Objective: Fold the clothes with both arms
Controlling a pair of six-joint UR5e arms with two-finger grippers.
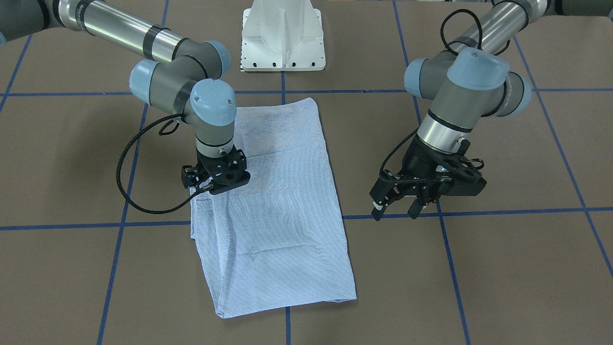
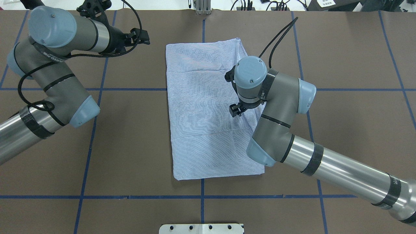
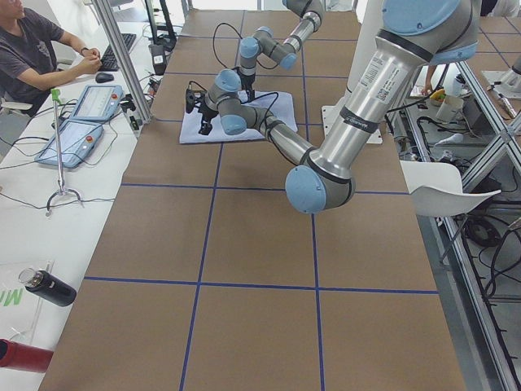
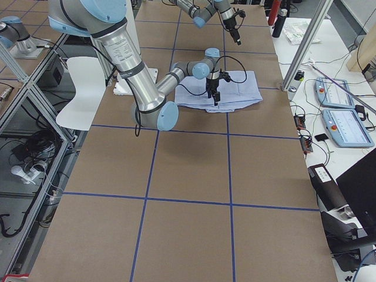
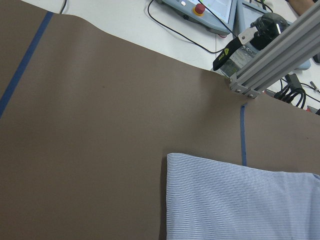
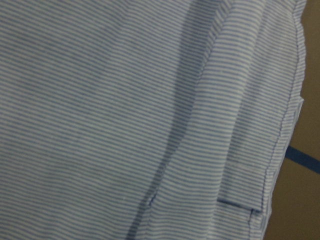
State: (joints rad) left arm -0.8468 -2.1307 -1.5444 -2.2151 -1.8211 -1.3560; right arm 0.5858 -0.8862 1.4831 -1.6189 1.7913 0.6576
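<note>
One white desk [image 3: 24, 236] borders the brown, blue-taped table [image 2: 130, 146] bearing the shirt [image 2: 201, 113].

Brown table [image 1: 527, 268] gridded with blue tape lines [image 1: 479, 211], with workstation gear around it.
In the front-facing view a white pedestal base [image 1: 282, 38] stands at twelve o'clock. From the table's left end, a seated person [image 3: 32, 49] is at ten o'clock, with teach pendants [image 3: 69, 142] just below. A black bottle [image 3: 49, 287] lies at eight o'clock and a white chair [image 3: 444, 191] stands at three o'clock.

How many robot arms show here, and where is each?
2. The right arm is over the shirt; the left arm hangs beside it, over the table.
</note>
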